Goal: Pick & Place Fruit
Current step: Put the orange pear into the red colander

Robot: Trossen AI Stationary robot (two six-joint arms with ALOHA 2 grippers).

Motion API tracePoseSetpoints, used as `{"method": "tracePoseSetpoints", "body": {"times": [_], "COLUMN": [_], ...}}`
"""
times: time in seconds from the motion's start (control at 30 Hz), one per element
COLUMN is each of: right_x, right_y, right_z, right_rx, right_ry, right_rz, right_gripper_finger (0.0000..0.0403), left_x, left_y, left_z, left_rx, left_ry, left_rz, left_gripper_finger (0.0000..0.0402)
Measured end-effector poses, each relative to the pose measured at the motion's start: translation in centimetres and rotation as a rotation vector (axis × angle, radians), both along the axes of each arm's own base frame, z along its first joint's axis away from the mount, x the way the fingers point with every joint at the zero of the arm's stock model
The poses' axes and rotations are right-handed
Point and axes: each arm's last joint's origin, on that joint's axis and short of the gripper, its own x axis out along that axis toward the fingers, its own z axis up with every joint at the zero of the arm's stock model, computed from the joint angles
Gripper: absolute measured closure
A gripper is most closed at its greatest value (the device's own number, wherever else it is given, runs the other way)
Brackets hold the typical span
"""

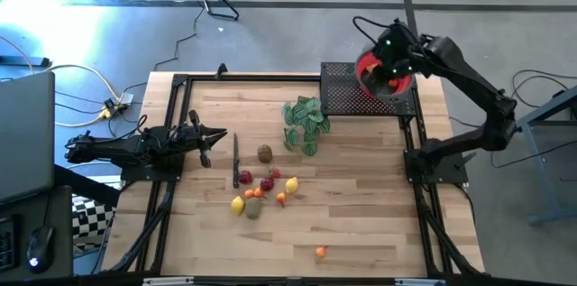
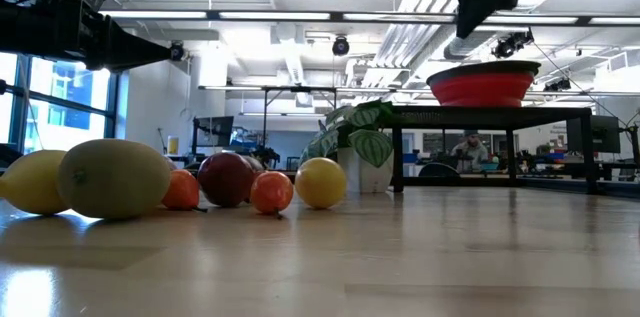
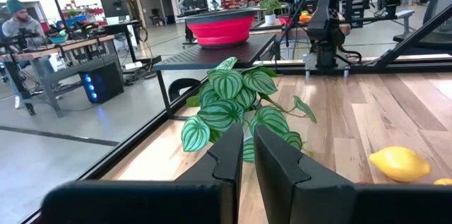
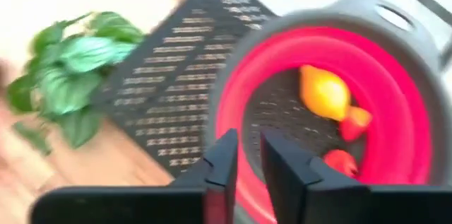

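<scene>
The right gripper (image 4: 244, 164) hangs over the red bowl (image 4: 395, 97), fingers drawn together on nothing. Three pieces of fruit (image 4: 325, 91) already lie inside. The rest of the fruit (image 1: 260, 189) clusters mid-table, one orange piece (image 1: 320, 252) stray near the front edge. They look light, hard and smooth (probably apt to roll) — best pinched across the widest part. The left gripper (image 3: 246, 150) waits closed — empty — facing the leafy sprig (image 3: 240, 104).
</scene>
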Motion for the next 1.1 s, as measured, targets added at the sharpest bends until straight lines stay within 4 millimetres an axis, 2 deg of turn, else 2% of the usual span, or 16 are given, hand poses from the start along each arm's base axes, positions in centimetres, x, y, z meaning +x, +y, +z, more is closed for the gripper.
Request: {"method": "tracePoseSetpoints", "body": {"times": [0.1,0.3,0.53,0.77,1.1], "right_x": [1.0,2.6,3.7,5.0,6.2], "right_y": [1.2,4.4,7.7,9.9,11.7], "right_z": [0.3,-0.1,-3.6,-7.4,-10.4], "right_rx": [-0.045,-0.115,-0.155,-0.167,-0.308], "right_ry": [-0.062,-0.214,-0.383,-0.517,-0.698], "right_rz": [0.075,0.241,0.361,0.434,0.483], "right_gripper_finger": [0.0392,0.04,0.04,0.04,0.0401], "left_x": [0.0,0.0,0.0,0.0,0.0], "left_y": [0.0,0.0,0.0,0.0,0.0], "left_z": [0.0,0.0,0.0,0.0,0.0], "left_rx": [0.0,0.0,0.0,0.0,0.0], "left_ry": [0.0,0.0,0.0,0.0,0.0], "left_rz": [0.0,0.0,0.0,0.0,0.0], "left_gripper_finger": [0.0368,0.0368,0.0368,0.0368,0.0368]}}
